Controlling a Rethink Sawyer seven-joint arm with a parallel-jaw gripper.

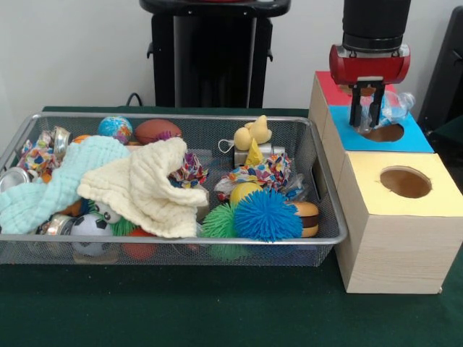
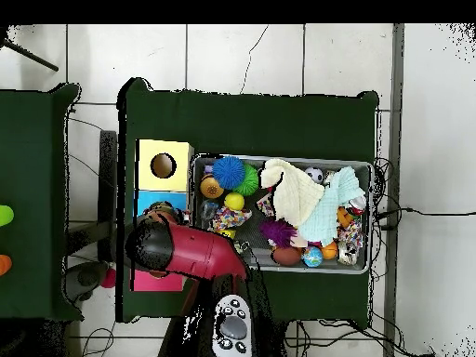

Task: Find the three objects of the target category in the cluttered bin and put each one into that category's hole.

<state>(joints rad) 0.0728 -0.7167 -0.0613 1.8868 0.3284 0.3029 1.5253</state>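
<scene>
Front view: claw (image 1: 367, 116) over blue hole (image 1: 383, 132), clear plastic (image 1: 394, 106) beside.

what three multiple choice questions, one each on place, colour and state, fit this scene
1. Where is the gripper?
A. over the blue hole
B. over the yellow hole
C. in the bin

2. What colour is the spiky ball at the bin's front right in the front view?
A. red
B. blue
C. white

3. What is the gripper holding?
A. a cream cloth
B. nothing
C. a clear crinkly item

Answers: 1 A, it hangs above the blue panel; 2 B, blue spikes beside a green ball; 3 C, clear plastic shows at the gripper.
</scene>
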